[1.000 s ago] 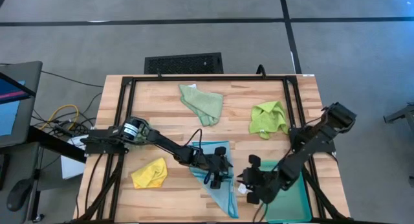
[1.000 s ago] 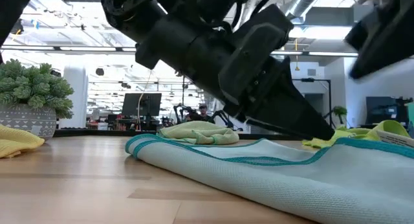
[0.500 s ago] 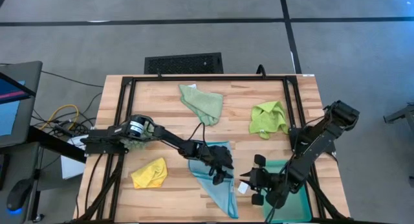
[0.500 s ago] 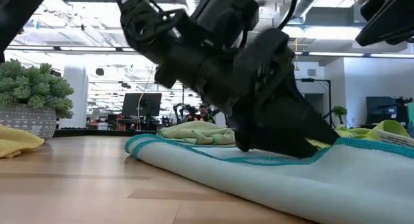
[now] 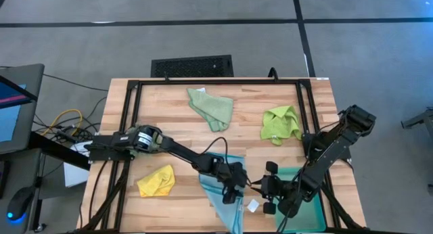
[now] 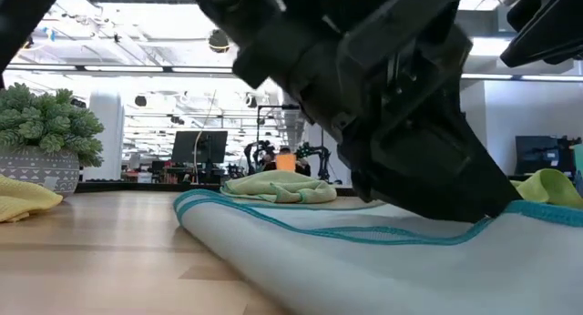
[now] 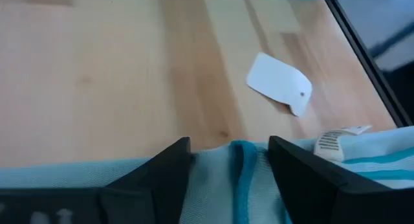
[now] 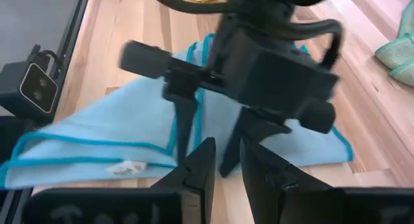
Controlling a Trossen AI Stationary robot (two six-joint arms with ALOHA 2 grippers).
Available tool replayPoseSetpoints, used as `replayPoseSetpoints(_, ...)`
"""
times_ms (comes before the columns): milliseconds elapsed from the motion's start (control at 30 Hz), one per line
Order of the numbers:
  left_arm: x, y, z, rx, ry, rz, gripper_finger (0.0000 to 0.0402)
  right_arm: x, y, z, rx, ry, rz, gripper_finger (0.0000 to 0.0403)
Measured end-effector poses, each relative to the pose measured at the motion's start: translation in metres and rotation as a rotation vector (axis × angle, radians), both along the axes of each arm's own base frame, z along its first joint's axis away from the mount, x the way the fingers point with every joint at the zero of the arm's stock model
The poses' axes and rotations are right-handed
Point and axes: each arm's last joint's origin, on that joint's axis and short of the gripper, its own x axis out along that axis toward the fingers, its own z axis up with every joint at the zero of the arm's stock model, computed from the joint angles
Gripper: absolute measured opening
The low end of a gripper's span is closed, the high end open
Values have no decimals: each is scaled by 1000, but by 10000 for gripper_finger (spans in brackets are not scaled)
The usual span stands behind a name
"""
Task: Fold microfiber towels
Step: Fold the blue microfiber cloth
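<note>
A light blue towel (image 5: 220,183) with a teal hem lies spread at the table's near middle. My left gripper (image 5: 238,192) is open and tipped down onto it at its right hem (image 7: 240,160). My right gripper (image 5: 265,188) hovers just right of it over the teal tray's edge, its fingers (image 8: 202,164) a narrow gap apart with nothing between them. The yellow towel (image 5: 156,180) lies crumpled at near left. The sage green one (image 5: 211,107) is at the far middle and the lime green one (image 5: 281,124) at far right. My left gripper rests its two open fingertips (image 7: 173,160) on the light blue towel beside its right edge, with the teal hem (image 7: 240,160) running up between them. The fingers slant down from the table's left. The towel lies on the table, rumpled under the tips (image 6: 492,210).
A teal tray (image 5: 310,197) sits at near right under the right arm. A loose white tag (image 5: 252,205) lies on the wood between towel and tray. A potted green clump (image 6: 46,137) stands at the left. Black frame rails (image 5: 203,81) border the table.
My left gripper has shifted a little over the light blue towel toward the table's near edge, so that its tips now sit at the towel's right hem. The towel's right side has been drawn in and rumpled. The far corner has shifted toward the table's near side.
</note>
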Motion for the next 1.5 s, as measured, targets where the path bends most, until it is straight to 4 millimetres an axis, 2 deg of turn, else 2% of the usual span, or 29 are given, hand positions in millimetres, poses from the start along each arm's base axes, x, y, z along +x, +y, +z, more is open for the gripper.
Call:
replayPoseSetpoints(133,0,-11,8,23,46,-30,167,0,0,0,1,1,1,97)
replayPoseSetpoints(400,-4,-22,9,47,59,-70,127,0,0,0,1,1,1,97)
replayPoseSetpoints(600,-5,-24,9,76,44,-69,93,0,0,0,1,2,1,97)
replayPoseSetpoints(900,-10,-25,27,132,29,-89,15,3,-2,-6,5,12,-35,97)
replayPoseSetpoints(1000,-16,-29,39,181,27,-67,6,10,-6,-16,-2,37,-79,97)
replayPoseSetpoints(1100,-23,-33,47,216,38,-58,16,20,-13,-29,-18,75,-123,97)
replayPoseSetpoints(1333,-33,-49,47,261,43,-105,27,54,-34,-56,31,120,-210,97)
replayPoseSetpoints(1500,-36,-55,46,296,35,-105,21,73,-41,-74,97,167,-166,89)
